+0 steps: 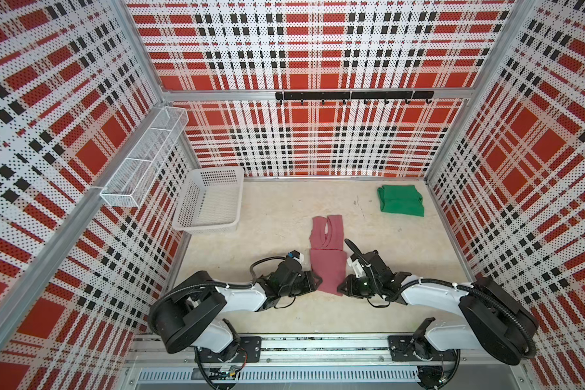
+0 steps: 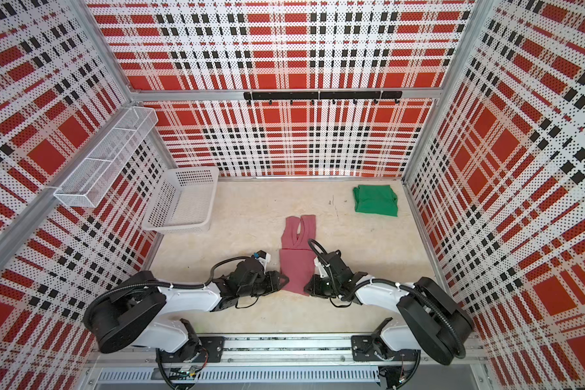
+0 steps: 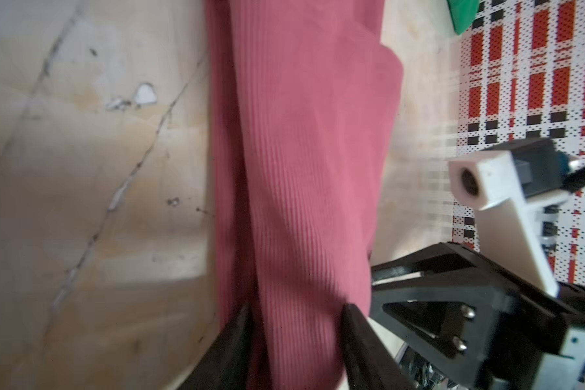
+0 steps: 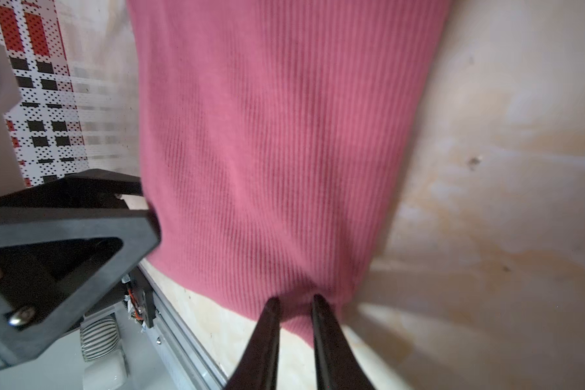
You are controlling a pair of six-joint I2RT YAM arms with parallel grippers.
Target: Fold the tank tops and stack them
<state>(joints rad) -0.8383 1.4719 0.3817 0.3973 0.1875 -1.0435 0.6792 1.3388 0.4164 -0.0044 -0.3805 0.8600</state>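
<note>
Cloth is what both arms are busy with. Reading the table [image 1: 284, 209] as a clock face with 12 at the back wall, the pink top [image 1: 328, 266] [image 2: 297, 266] lies from the centre down toward 6. It is a long narrow strip, with its straps pointing to 12 and its hem to 6. A fold line crosses it about halfway.

The left gripper [image 1: 318, 281] [image 2: 287, 279] meets the hem from 9, and the right gripper [image 1: 340, 287] [image 2: 306, 289] meets it from 3. The two face each other across the cloth, low over the table.

In the right wrist view the right gripper [image 4: 294, 310] has its fingers [image 4: 267, 334] drawn close together, with the hem corner of the pink top [image 4: 277, 135] between them, not yet pinched. The cloth hangs a little above the table there and casts a shadow.

In the left wrist view the left gripper [image 3: 298, 320] has its fingers [image 3: 237, 337] standing wider apart, with a thick fold of the pink top [image 3: 311, 169] filling the gap. I cannot tell whether they are pressing it.

The green top [image 1: 401, 201] [image 2: 375, 201] sits folded into a squarish bundle near 1, close to the back right corner and well apart from the pink top. A white basket [image 1: 203, 230] [image 2: 174, 229] stands near 11, against the left wall.
</note>
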